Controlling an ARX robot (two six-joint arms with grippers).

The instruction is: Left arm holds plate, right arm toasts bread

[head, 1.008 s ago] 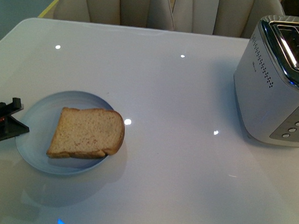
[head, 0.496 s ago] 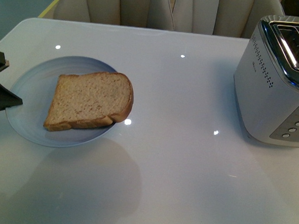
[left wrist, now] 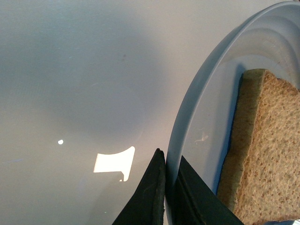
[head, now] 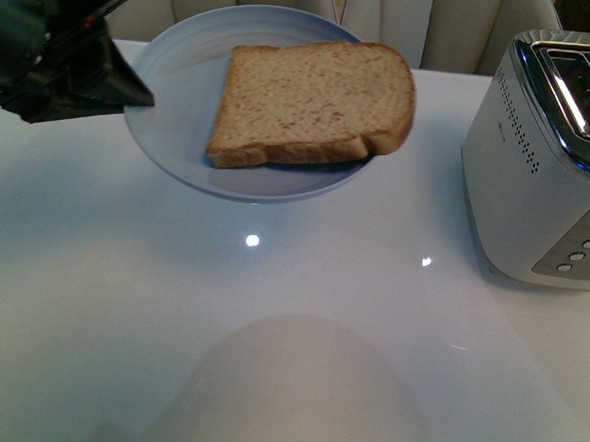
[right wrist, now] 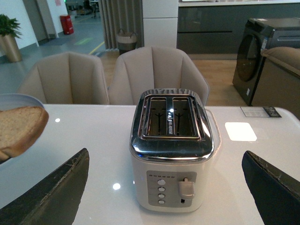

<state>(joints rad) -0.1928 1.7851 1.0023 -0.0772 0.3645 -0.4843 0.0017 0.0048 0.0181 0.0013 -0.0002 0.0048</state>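
Observation:
The pale-blue plate (head: 181,124) hangs in the air above the white table, tilted slightly, with the tan bread (head: 312,102) lying on it. My left gripper (head: 132,96) is shut on the plate's left rim. In the left wrist view the black jaws pinch the plate (left wrist: 197,117) edge at my left gripper (left wrist: 171,180), with the bread (left wrist: 267,154) beside them. My right gripper (right wrist: 164,187) is open and wide, facing the toaster (right wrist: 171,159), nothing between its fingers. The bread (right wrist: 18,129) and a sliver of plate (right wrist: 16,98) show at that view's edge.
The white and chrome toaster (head: 549,156) stands at the table's right side, with two empty slots on top and a lever and buttons on its end. Beige chairs (right wrist: 154,75) line the far table edge. The plate's shadow falls on the white table (head: 295,381).
The plate with the bread has risen off the table and moved up and to the right, carried by my left gripper. The toaster has not moved.

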